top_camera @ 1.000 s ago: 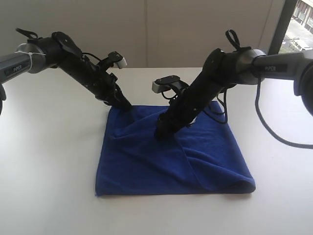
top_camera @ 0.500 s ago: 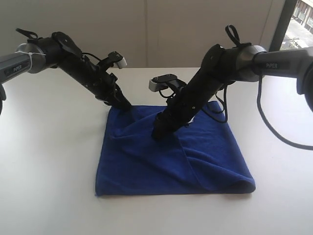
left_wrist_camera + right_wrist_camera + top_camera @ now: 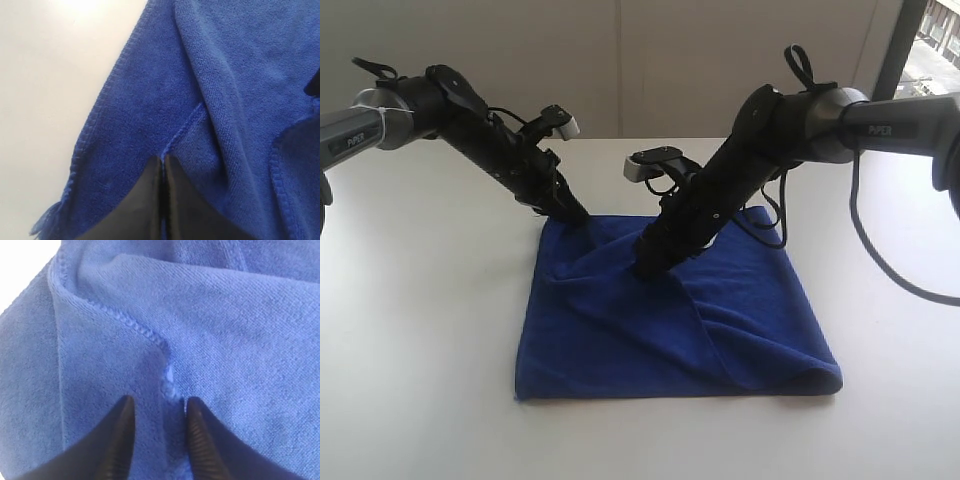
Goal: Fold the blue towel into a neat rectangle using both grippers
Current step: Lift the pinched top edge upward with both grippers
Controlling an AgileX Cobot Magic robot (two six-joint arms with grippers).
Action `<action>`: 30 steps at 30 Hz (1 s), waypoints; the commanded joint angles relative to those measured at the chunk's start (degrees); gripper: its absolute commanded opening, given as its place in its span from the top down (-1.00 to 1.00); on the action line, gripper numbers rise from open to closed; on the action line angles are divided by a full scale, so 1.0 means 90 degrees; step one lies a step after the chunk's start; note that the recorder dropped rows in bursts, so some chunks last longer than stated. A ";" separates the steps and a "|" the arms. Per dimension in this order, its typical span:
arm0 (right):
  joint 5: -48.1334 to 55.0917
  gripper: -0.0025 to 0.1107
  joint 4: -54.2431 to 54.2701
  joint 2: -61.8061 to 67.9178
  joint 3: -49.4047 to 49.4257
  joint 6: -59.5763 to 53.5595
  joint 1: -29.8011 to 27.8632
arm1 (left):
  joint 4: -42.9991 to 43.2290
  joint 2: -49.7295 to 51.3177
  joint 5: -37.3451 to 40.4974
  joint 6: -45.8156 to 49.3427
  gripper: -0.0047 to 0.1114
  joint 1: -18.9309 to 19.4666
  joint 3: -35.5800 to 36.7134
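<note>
Mid-frame on the white counter (image 3: 410, 380), exterior view: one blue towel (image 3: 720, 330), spread roughly square and creased, with a flap folded over its right half. Counted: one cloth, two arms, two grippers.

Left arm (image 3: 470, 120): entering from the upper left, sloping down to the right. Left gripper (image 3: 580, 218) at the towel's upper-left corner. Left fingers (image 3: 145, 200) clenched flat together, with a stitched hem running into the seam between them; towel corner grasped.

Right arm (image 3: 760, 140): entering from the upper right, sloping steeply down to the left. Right gripper (image 3: 647, 268) planted on the towel just above its middle. Right fingers (image 3: 120, 435) parted with a clear gap, tips on the cloth either side of a stitched hem end; released, nothing clamped yet.
</note>
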 commanded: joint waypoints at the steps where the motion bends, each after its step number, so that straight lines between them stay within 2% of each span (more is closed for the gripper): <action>1: -0.0018 0.48 0.0047 -0.0084 -0.0005 -0.0043 0.0014 | -0.0133 -0.0083 0.0089 0.0013 0.92 -0.0029 -0.0019; 3: -0.0018 0.60 0.0047 -0.0084 -0.0005 -0.0043 0.0014 | -0.0133 -0.0083 0.0089 0.0013 0.92 -0.0029 -0.0019; 7: -0.0101 0.96 0.0029 -0.0084 -0.0005 -0.0043 0.0014 | -0.0133 -0.0083 0.0105 -0.0037 0.92 -0.0029 -0.0019; 11: -0.0066 0.96 -0.0185 -0.0224 -0.0005 -0.0018 0.0014 | -0.0214 -0.0162 0.0250 -0.0174 0.92 -0.0029 -0.0019; 20: -0.0025 0.96 -0.2215 -0.1442 -0.0005 0.0997 -0.0012 | -0.1217 -0.0693 0.0172 -0.0174 0.92 -0.0081 -0.0019; 30: 0.0814 0.96 -0.2120 -0.2802 -0.0005 0.1023 -0.0012 | -0.1292 -0.0821 -0.0672 -0.0174 0.92 -0.0348 -0.0019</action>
